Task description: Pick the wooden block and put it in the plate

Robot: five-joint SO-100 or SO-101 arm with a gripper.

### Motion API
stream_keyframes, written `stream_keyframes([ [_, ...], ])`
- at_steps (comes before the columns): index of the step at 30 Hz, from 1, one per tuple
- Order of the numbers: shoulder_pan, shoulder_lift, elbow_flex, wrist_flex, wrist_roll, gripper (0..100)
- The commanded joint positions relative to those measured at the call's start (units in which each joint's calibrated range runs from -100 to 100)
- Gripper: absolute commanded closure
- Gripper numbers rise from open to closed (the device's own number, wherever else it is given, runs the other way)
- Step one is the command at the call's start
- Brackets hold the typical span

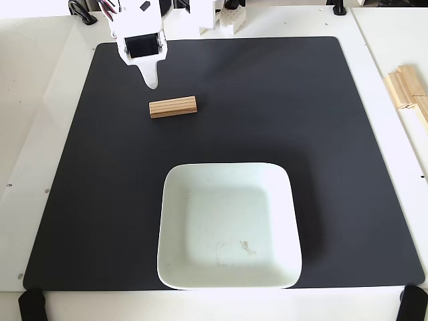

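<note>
The end effector (151,81) comes in from the top edge of the fixed view, a white plastic shell with a dark square window in its body, tapering to one pointed tip; from here I cannot tell whether its fingers are apart or together, and it grips nothing. Just below that tip, not touching it, the wooden block (173,107) lies flat on a matte black mat (321,134), a small light-tan bar with fine grooves running along its length. Nearer the front edge sits the plate (170,221), a large glossy white square dish with rounded corners and a raised rim; it holds nothing, and a faint scuff marks its base. The mat covers most of the white desk (33,100). At the right edge, pale wooden sticks (408,90) lie piled together.
</note>
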Motion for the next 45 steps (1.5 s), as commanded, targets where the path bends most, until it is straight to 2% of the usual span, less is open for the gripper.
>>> stream_keyframes([
  [1,0.3,-3.3,5.4,-2.8,1.7,93],
  [7,0.2,-8.3,14.3,-5.6,3.9,79],
  [12,-1.7,-10.0,16.6,-5.5,3.7,73],
  [22,-3.8,-9.1,16.8,-6.1,3.5,74],
  [35,-4.1,-8.4,25.3,-17.4,1.8,74],
  [39,-4.0,-4.6,24.1,-16.9,1.6,74],
  [45,-4.0,0.4,17.7,-16.5,-1.6,74],
])
